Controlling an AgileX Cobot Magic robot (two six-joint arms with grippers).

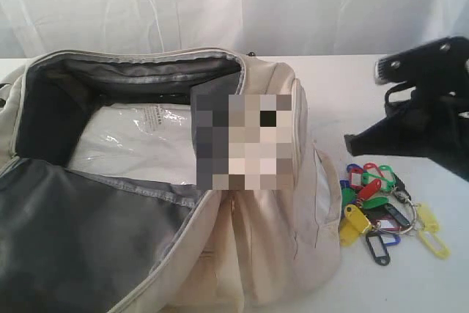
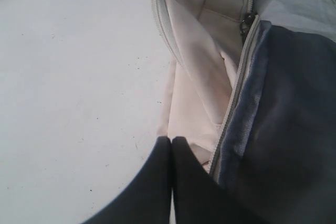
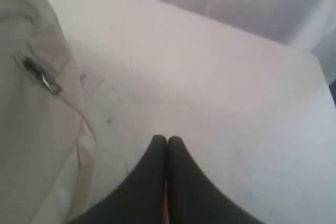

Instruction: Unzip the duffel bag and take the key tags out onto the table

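White curtains hang behind the table point(image 1: 344, 86), where the duffel bag point(image 1: 271, 254) lies unzipped, grey lining showing. The key tags point(image 1: 381, 214) lie bunched on the table just beside the bag. The left gripper point(image 2: 171, 142), by the bag's zip edge, and the right gripper point(image 3: 167, 141), near the tags, are both pinched together, empty.

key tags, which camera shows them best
The exterior view: the key tags lie in full sight as a colourful bunch on the table, beside the duffel bag. Neither wrist view shows them, only bag fabric and tabletop.
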